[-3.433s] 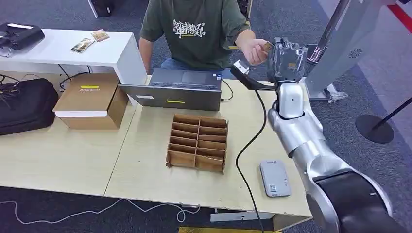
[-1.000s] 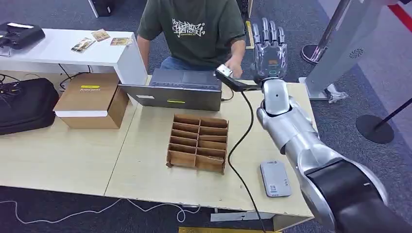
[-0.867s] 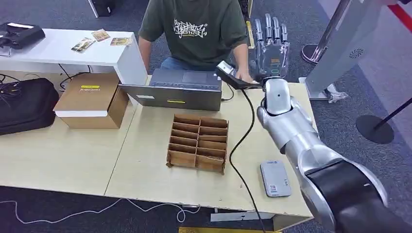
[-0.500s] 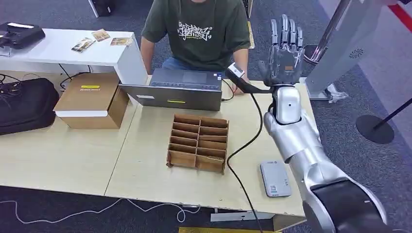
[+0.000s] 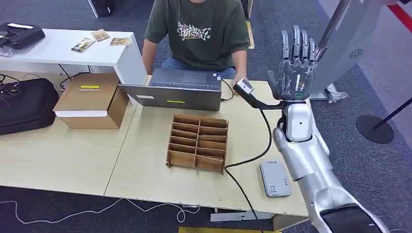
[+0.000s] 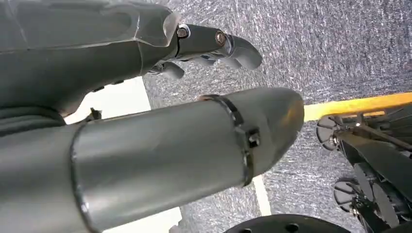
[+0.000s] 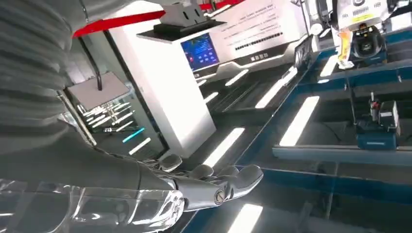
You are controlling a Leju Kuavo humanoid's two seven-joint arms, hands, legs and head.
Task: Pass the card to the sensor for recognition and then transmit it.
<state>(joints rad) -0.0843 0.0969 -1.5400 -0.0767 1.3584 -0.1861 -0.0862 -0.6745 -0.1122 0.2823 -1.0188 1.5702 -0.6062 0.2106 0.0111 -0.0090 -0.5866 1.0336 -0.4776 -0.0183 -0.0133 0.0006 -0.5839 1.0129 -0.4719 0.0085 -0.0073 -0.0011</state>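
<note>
Head view first, and we start big: our table, pale wood, runs across the picture. A person in a dark green printed shirt sits at its far edge, one hand resting on the tabletop by the laptop, which lies in front of them. At the far left we see a black bag, and next to it a closed box. Beyond those stands a white side table with three cards on it, well apart from us. Mid-table sits the cardboard divider tray, its slots bare. Our right arm rises from the lower right, and our right hand is held upright above the table's far right corner, fingers straight up and spread, palm bare, gripping nothing. A small camera on a black bracket juts out just beside the wrist, its cable looping down over the table. Near the front right edge lies the grey sensor, flat, close by our forearm. Right wrist view agrees: fingers stretched out, nothing between them. Left wrist view shows our left hand over grey carpet, thumb out, dark fingers slightly bent and parted, holding nothing.
</note>
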